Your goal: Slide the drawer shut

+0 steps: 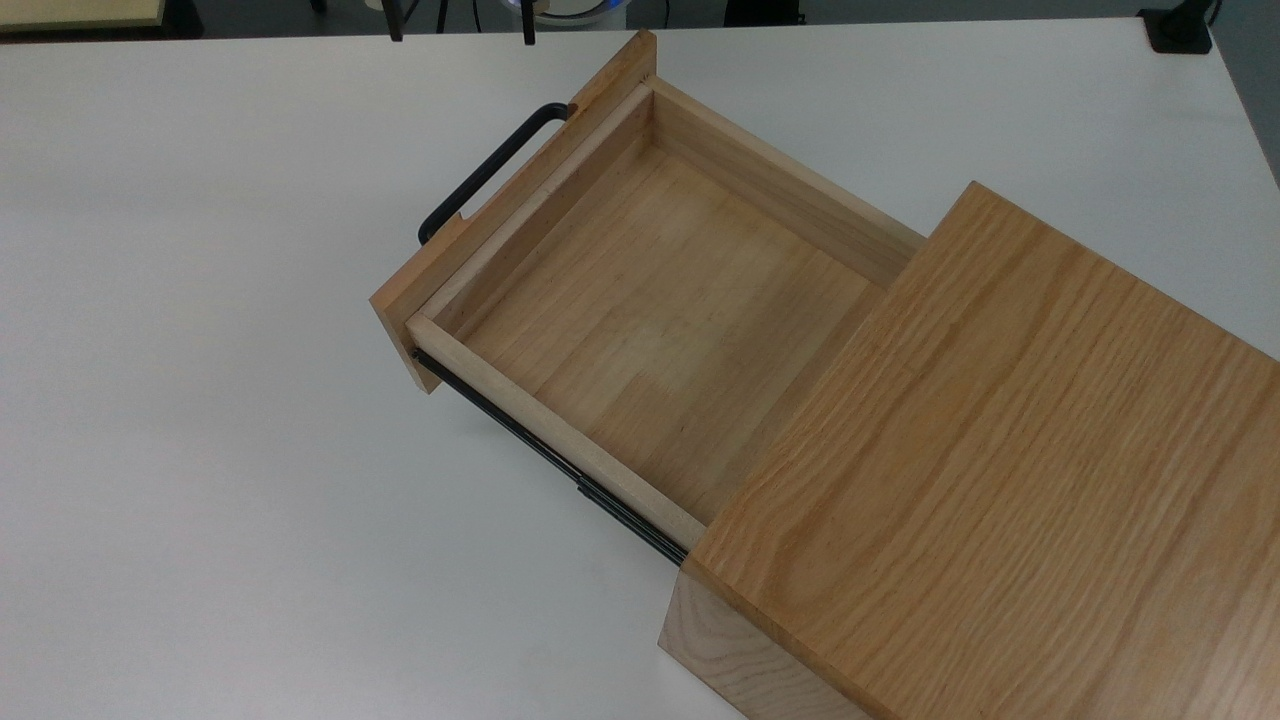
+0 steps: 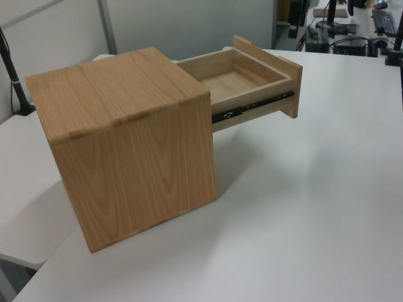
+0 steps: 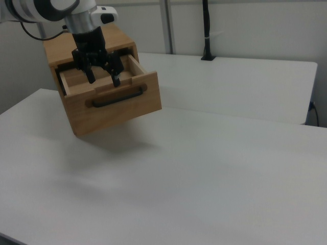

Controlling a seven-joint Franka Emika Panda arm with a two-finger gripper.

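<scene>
Open gripper [image 3: 102, 78] in front of the pulled-out drawer [image 3: 110, 99]

In the right view the gripper's two black fingers [image 3: 116, 77] stand spread apart with nothing between them, pointing down, their tips level with the top edge of the drawer's front panel [image 3: 120, 104] and just above the black bar handle [image 3: 117, 96]; whether they touch the wood I cannot tell. The drawer [image 1: 650, 300] stands well out of the oak-grained casing [image 1: 1000, 470], its light-wood tray bare inside in the top view, a black side rail [image 1: 560, 465] running along the tray's lower side in the top view and along its near side [image 2: 252, 107] in the left view. The casing [image 2: 126, 145] sits on a white table [image 2: 315, 220].
</scene>
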